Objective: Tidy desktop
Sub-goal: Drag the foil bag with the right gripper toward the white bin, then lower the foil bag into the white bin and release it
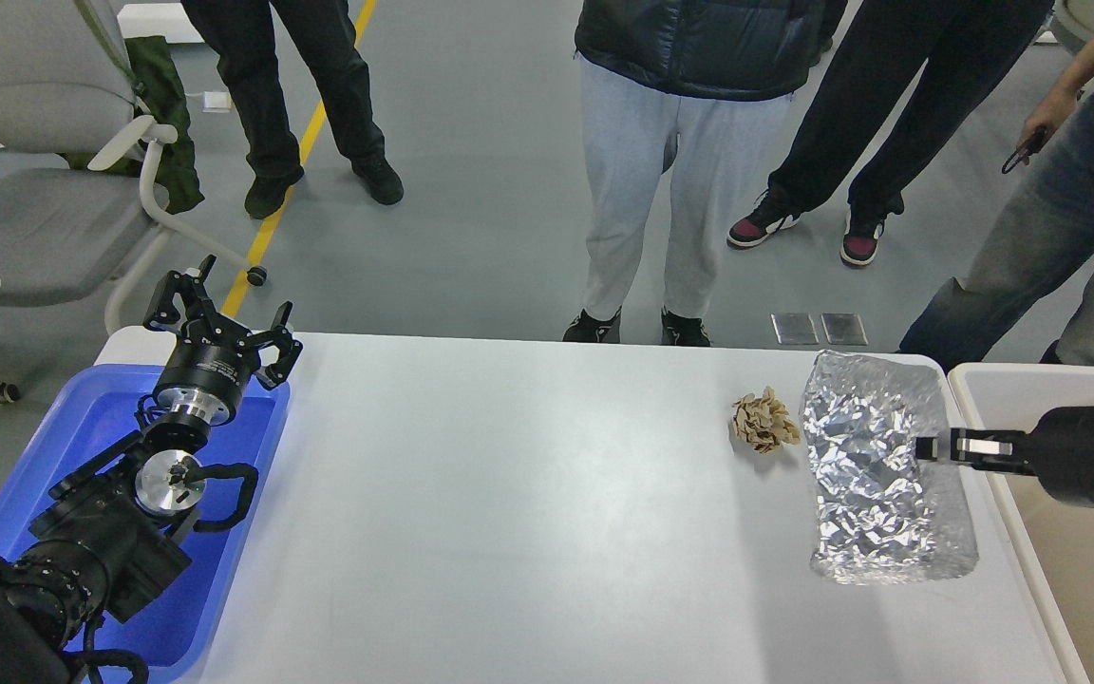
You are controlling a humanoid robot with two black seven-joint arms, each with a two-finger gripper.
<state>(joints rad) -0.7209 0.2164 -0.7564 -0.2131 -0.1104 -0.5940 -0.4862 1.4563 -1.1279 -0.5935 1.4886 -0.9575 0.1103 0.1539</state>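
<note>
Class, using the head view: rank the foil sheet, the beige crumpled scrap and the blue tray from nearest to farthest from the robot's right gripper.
From the right gripper:
1. Foil sheet: pinched in its fingers, at the desktop's right edge.
2. Beige crumpled scrap: just left of the foil.
3. Blue tray: far left end, under the left arm.

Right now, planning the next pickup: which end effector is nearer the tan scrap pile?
Right. The right end effector, gripping the foil bag, sits to the right of the tan scrap pile; the left end effector hangs over the blue tray at the far left.
</note>
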